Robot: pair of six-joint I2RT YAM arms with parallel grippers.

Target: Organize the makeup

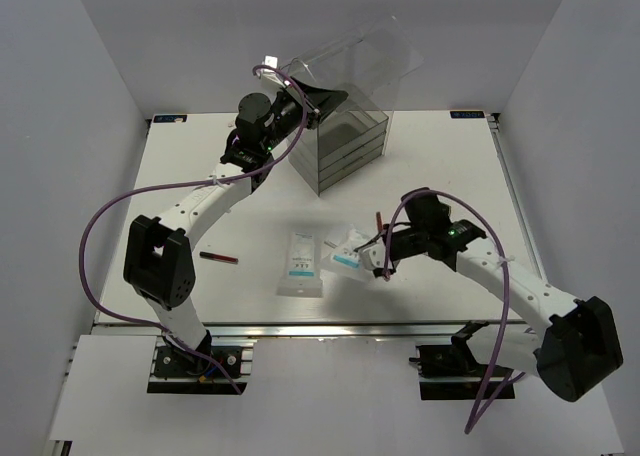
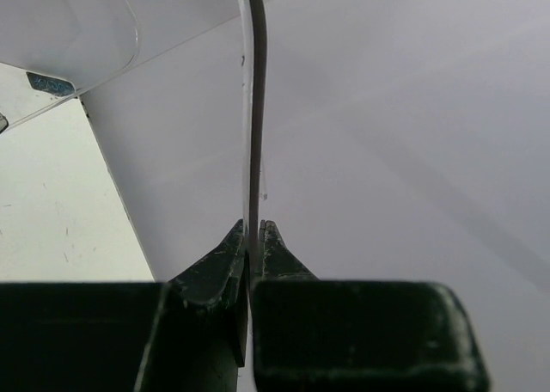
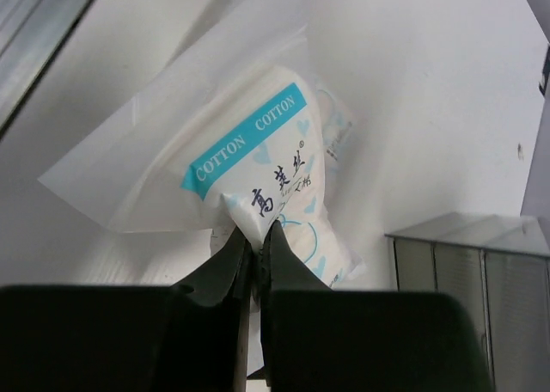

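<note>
**Item: soft, film-wrapped packet of white cotton pads with a blue "COTTON" band [image 3: 258, 164], pinched in the right tool [image 3: 255, 230].**

Gripped at its lower end, front-middle of the white desk [image 1: 440, 166], just beside a flat white packet with blue print [image 1: 302, 263]; it is lifted. Judged very light, squashy and not fragile. The slick, crinkly film may slip or swing, so the padded body is a better hold than the loose flap. The left tool [image 2: 253, 235] is pressed together on the clear plastic lid panel [image 2: 254, 108] of the tall clear plastic drawer box [image 1: 350, 146] at the far side. A thin red-and-black pencil stick [image 1: 218, 258] lies apart, to the left.
</note>
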